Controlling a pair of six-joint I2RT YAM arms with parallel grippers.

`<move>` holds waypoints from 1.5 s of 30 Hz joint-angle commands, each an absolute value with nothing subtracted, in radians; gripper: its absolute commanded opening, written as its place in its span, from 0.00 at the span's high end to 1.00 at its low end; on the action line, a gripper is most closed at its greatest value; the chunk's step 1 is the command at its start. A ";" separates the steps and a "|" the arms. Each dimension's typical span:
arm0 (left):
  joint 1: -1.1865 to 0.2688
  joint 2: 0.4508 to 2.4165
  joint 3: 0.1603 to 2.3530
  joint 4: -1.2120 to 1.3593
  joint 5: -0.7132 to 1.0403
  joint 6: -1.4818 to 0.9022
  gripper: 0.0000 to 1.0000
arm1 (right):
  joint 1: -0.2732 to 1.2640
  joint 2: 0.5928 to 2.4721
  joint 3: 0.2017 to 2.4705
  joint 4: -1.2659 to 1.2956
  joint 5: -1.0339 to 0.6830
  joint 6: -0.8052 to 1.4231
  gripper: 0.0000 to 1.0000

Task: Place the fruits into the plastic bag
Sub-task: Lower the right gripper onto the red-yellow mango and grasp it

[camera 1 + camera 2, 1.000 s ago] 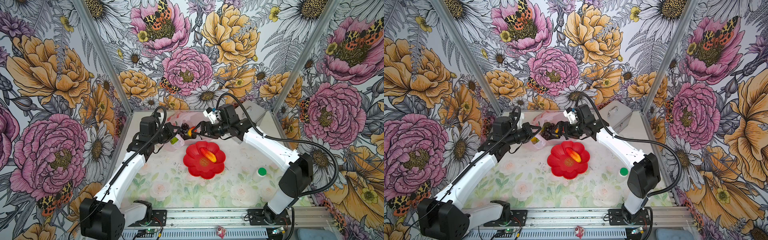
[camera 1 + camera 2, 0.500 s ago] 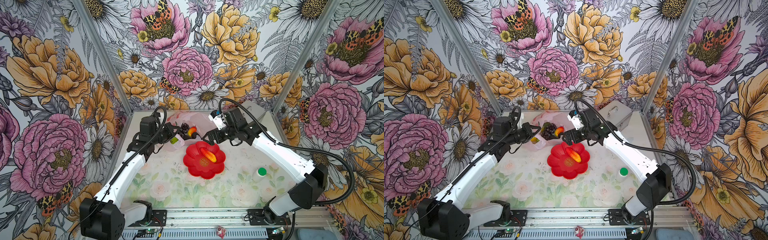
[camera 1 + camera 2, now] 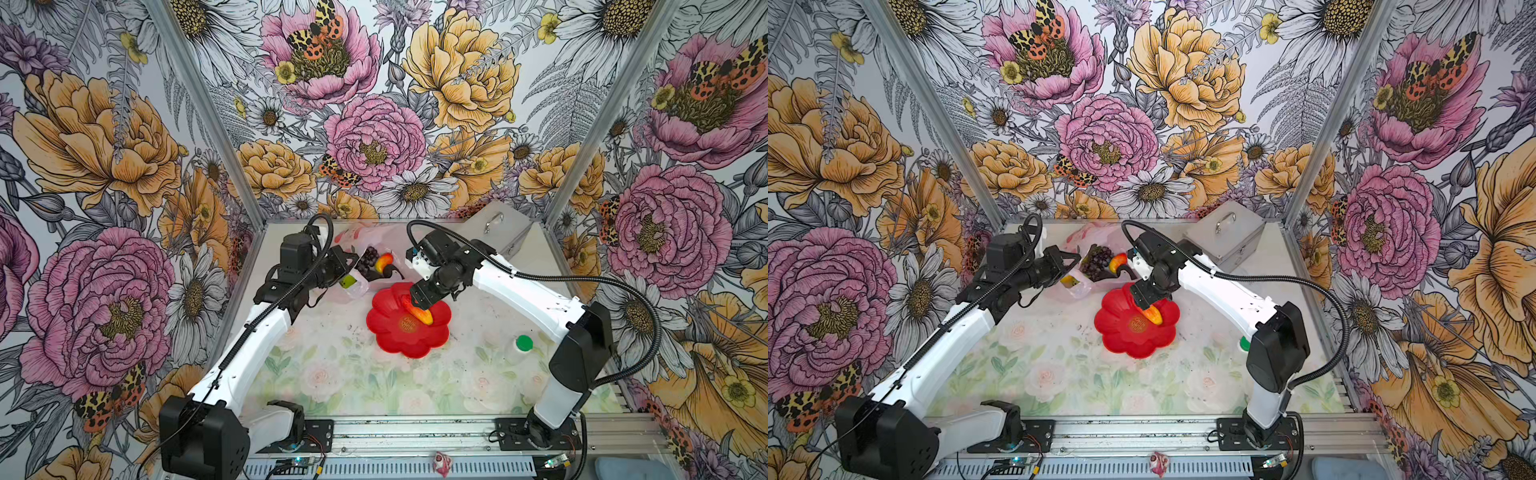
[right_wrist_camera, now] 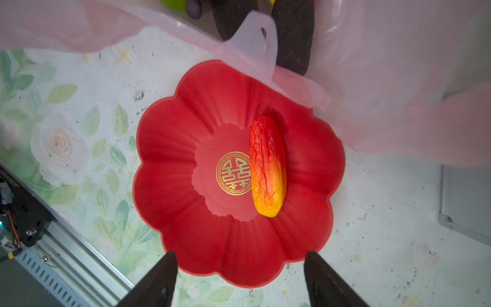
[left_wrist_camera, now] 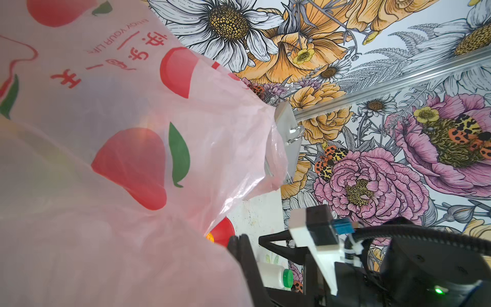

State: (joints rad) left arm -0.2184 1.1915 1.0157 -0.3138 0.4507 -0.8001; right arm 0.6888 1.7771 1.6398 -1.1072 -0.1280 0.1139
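We see the plastic bag (image 3: 365, 243) lying by the far edge of the table (image 3: 332, 374), a little left of the middle, with its mouth turned toward the centre. The left gripper (image 3: 352, 261) is closed on the bag's near rim and holds it lifted. In the left wrist view the pale pink film (image 5: 106, 133), printed with red fruit and green leaves, fills most of the picture, and we see only part of the fingers there.

Inside the open mouth, in both top views, lie a dark purple grape bunch (image 3: 368, 262), a red-and-yellow fruit (image 3: 384, 261) just beside it and a dark curved thing. A green fruit (image 3: 348, 281) shows through the film near the left gripper.

The red flower-shaped plate (image 3: 399, 343) sits near the middle of the table, its far rim touching the bag's loose handle loop. One long red-orange fruit (image 4: 268, 170) lies on it, just beside the gold emblem at its centre. The right gripper (image 4: 239, 279) hangs over this fruit with its fingers (image 4: 156, 281) spread wide and nothing between them. They do not touch the fruit.

A silver metal case (image 3: 498, 232) stands in the far right corner, and a white bottle with a green cap (image 3: 521, 347) stands near the right edge.
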 commanded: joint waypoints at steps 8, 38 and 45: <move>-0.213 1.196 1.032 -0.324 0.423 -0.768 1.00 | 0.699 1.918 1.724 -1.136 -0.118 0.139 0.34; -0.190 1.195 1.026 -0.333 0.454 -0.762 1.00 | 0.696 2.139 1.734 -1.148 0.014 0.145 0.35; -0.188 1.191 1.016 -0.333 0.458 -0.762 1.00 | 0.698 2.170 1.726 -1.147 0.012 0.152 0.41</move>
